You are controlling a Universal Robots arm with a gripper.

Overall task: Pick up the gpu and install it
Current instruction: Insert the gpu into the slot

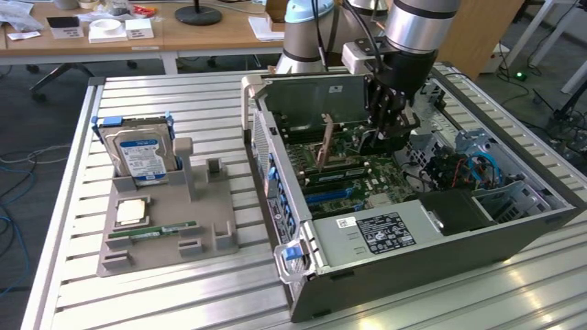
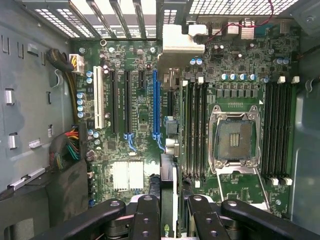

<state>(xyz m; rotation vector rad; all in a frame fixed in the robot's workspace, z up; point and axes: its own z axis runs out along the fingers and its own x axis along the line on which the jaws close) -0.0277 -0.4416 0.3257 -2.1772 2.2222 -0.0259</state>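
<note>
The gpu (image 2: 168, 182) is pinched edge-on in the claw (image 2: 171, 202), whose jaws are pressed against its two flat faces. It reaches straight out ahead of the claw toward the back wall of the computer case (image 1: 413, 240), whose open shell surrounds the claw on every side. Under the claw lies the motherboard (image 2: 135, 150). On it, just to one side of the card's line, the long blue slot (image 2: 156, 100) runs in the same direction as the card. I cannot tell whether the card's lower edge sits directly over that slot or over the shorter dark one next to it, nor whether it touches either. At the end farthest from the claw, the card's metal bracket (image 2: 182, 42) stands close to the slotted rear openings (image 2: 125, 17). The step in hand looks like seating the card, and I judge it unfinished. Doing it well means keeping the card upright and parallel to the slot and letting the bracket slide down along the rear wall rather than land on it. The push should be straight down, because a grip at one end could leave the far end riding high. The small blue catch (image 2: 161, 144) at the slot's claw-side end should be free to close.
</note>
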